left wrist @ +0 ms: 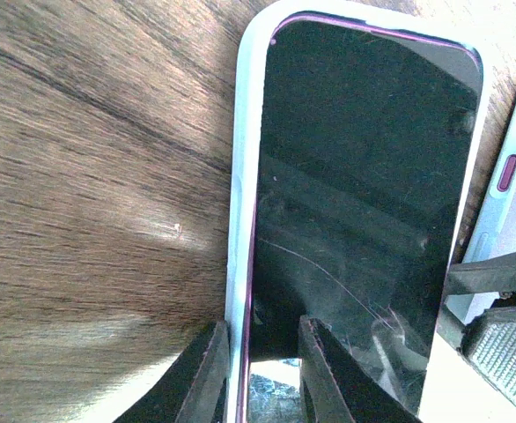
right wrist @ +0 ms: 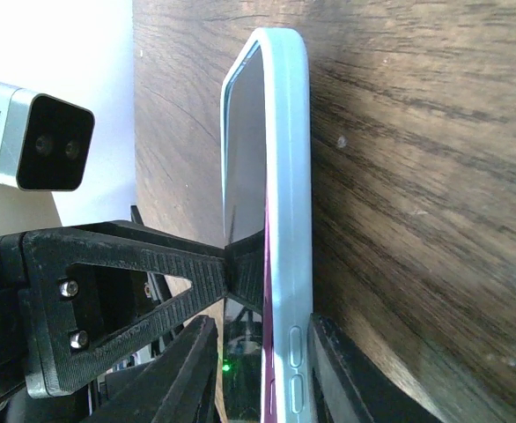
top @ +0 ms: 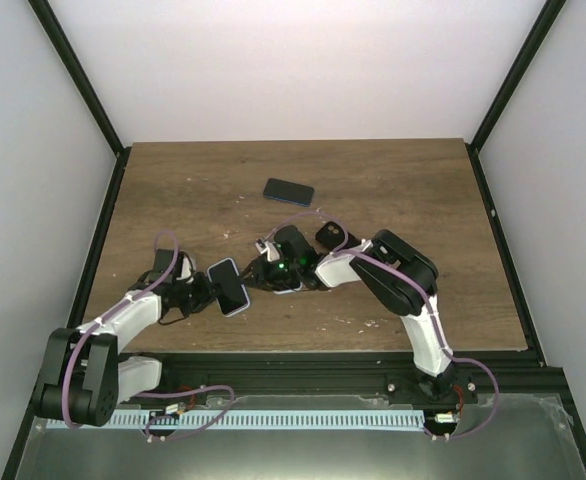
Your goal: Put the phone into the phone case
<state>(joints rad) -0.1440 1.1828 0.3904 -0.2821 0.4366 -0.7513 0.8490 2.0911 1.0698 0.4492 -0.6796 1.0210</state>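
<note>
A phone (left wrist: 364, 176) with a dark, scratched screen and a magenta rim sits inside a pale blue-white phone case (left wrist: 240, 176). It is lifted off the table near the middle front (top: 229, 287). My left gripper (top: 216, 290) (left wrist: 265, 361) is shut on its left edge, one finger behind the case and one on the screen. In the right wrist view the cased phone (right wrist: 286, 176) stands edge-on, side buttons toward me. My right gripper (right wrist: 267, 330) (top: 273, 278) is shut across it. A left-gripper finger (right wrist: 152, 282) presses on the screen.
A second dark phone (top: 289, 191) lies flat on the wooden table (top: 423, 200) behind both grippers. In the left wrist view a pale edge with a pink button (left wrist: 504, 211) shows at the right, beside a black finger (left wrist: 496, 273). Black frame rails line the table's sides.
</note>
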